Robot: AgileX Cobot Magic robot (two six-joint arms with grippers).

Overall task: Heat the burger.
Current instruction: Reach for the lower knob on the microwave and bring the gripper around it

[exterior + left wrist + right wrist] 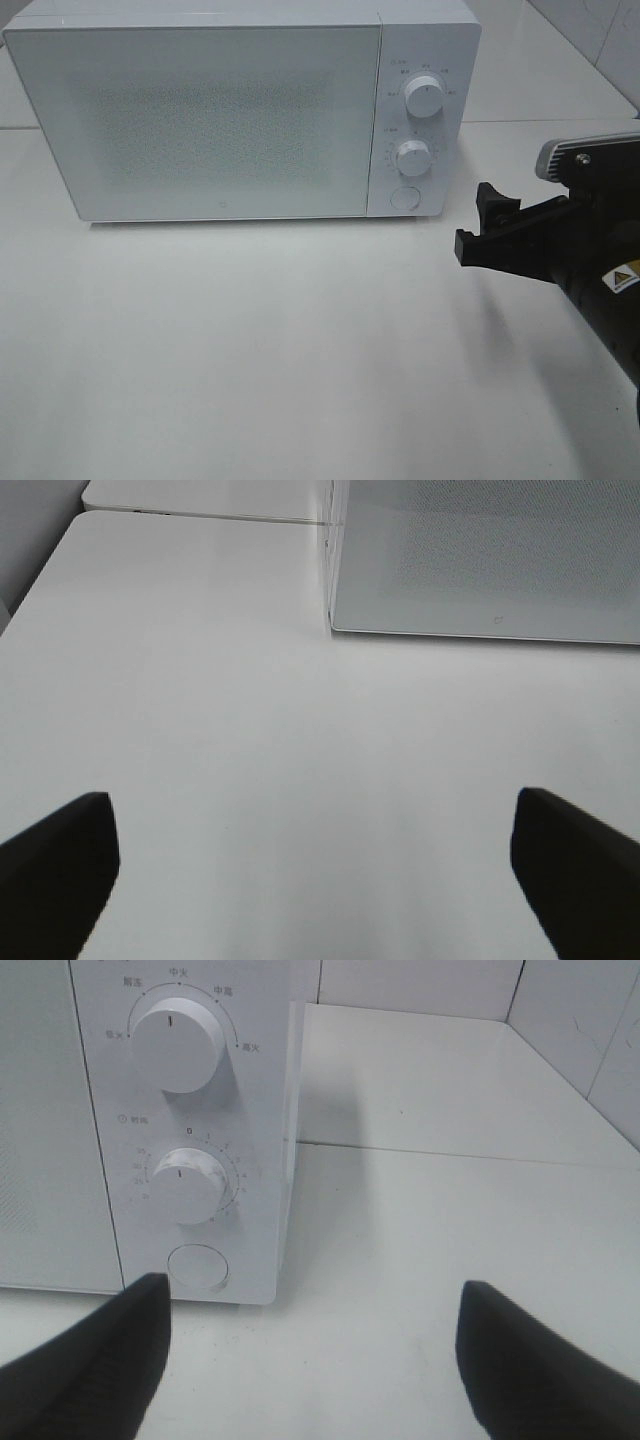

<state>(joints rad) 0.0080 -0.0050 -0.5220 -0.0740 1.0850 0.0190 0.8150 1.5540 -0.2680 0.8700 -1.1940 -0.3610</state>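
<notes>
While hovering with the left jaws wide open, the right part open and empty, and finding no burger on the bench [300,350] or through the shut microwave door [200,120], line one right jaw up square with the round button [198,1268] under the timer dial [185,1182] and press gently, straight in.

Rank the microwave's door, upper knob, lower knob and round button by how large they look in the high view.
1. door
2. upper knob and lower knob: too alike to split
3. button, smallest
</notes>
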